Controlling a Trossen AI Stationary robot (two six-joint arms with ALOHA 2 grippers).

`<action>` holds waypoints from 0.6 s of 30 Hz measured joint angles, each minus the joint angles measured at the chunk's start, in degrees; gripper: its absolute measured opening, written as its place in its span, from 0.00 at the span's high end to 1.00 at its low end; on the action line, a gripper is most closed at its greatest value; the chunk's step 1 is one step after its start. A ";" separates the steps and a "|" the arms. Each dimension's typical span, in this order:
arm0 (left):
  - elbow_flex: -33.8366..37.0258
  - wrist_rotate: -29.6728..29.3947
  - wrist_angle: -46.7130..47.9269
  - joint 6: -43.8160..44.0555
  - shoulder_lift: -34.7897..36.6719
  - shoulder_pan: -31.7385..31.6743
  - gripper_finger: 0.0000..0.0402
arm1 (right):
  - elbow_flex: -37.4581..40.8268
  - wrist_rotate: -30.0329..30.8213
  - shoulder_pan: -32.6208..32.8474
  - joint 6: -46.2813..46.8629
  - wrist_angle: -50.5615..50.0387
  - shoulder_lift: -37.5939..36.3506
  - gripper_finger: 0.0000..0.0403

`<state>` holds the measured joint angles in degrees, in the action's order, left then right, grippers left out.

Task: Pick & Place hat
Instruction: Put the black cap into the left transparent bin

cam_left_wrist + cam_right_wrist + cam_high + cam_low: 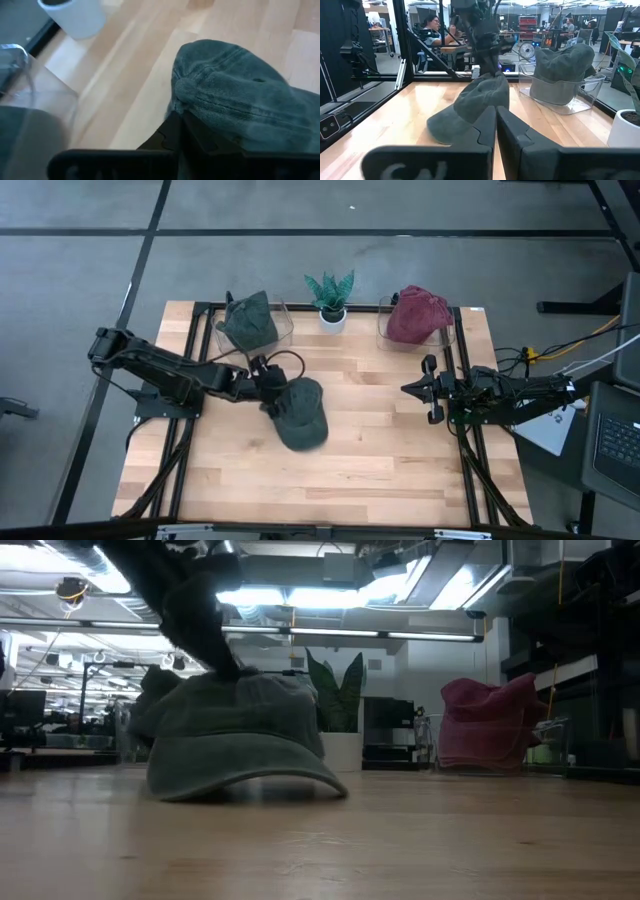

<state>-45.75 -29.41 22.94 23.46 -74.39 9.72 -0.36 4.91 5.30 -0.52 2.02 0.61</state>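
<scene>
left jaws grip green hat point(298, 413) on table; clear bins point(283, 323) hold other hats; right jaws closed.

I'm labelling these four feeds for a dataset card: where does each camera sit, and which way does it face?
High view: above the table, looking straight down; both arms show, left gripper shut on the green cap, right gripper shut, waiting at the right edge.
Low view: at table-top height, looking level across at the green cap; the left arm holds it.
Left wrist view: on the left wrist, facing the cap's crown; own fingers show.
Right wrist view: on the right wrist, facing across the table; own fingers show.
All four share the green cap.
</scene>
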 joint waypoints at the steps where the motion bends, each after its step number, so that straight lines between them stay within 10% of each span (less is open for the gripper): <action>1: -0.96 -0.54 1.13 -0.79 0.00 0.00 0.99 | 0.00 0.00 0.01 0.00 0.00 0.01 0.96; 18: -16.79 -14.64 17.75 -13.34 0.04 -1.26 0.99 | 0.00 0.00 0.02 0.00 0.00 -0.01 0.96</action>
<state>-62.53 -44.06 40.69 10.13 -74.35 8.46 -0.36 4.91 5.32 -0.52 2.02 0.60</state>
